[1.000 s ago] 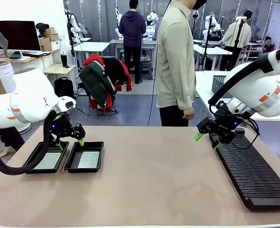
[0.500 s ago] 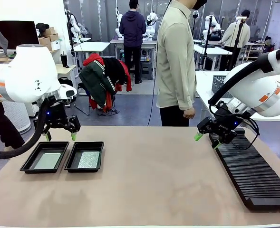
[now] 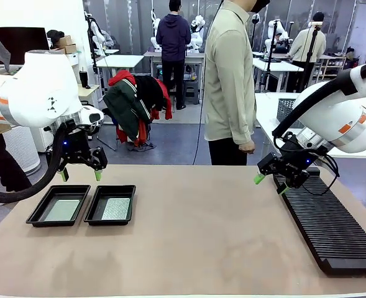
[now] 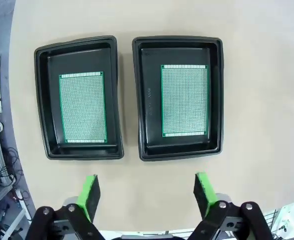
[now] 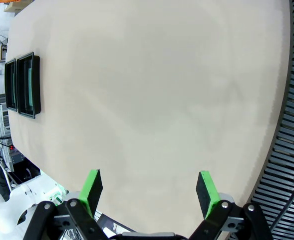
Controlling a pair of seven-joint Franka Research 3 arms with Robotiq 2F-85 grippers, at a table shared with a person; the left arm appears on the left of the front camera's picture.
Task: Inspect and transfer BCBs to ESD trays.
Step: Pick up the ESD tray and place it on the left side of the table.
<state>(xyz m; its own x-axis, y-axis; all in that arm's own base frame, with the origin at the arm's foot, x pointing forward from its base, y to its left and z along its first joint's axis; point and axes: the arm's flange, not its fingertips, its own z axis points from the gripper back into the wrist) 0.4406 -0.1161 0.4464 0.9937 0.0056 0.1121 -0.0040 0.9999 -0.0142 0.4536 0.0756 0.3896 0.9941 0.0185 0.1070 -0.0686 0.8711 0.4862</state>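
Note:
Two black ESD trays sit side by side at the table's left: one tray (image 3: 58, 205) (image 4: 79, 98) on the outside, the other tray (image 3: 111, 205) (image 4: 179, 98) beside it. A BCB lies flat in each, one board (image 4: 82, 107) (image 3: 62, 210) and the other board (image 4: 184, 100) (image 3: 116, 208). My left gripper (image 3: 80, 175) (image 4: 146, 192) hangs open above the trays' far side, nothing between its green pads. Near the far end of the rack, my right gripper (image 3: 268, 184) (image 5: 148, 191) is open and empty above the table.
A long black ribbed rack (image 3: 329, 225) (image 5: 290, 115) lies along the table's right side. A person (image 3: 230, 81) stands at the far edge, one hand (image 3: 248, 147) hanging near my right gripper. The tan tabletop (image 3: 201, 236) stretches bare between trays and rack.
My left gripper has lifted up and away from the trays, leaving a board lying in the outer tray. The right arm has stayed still.

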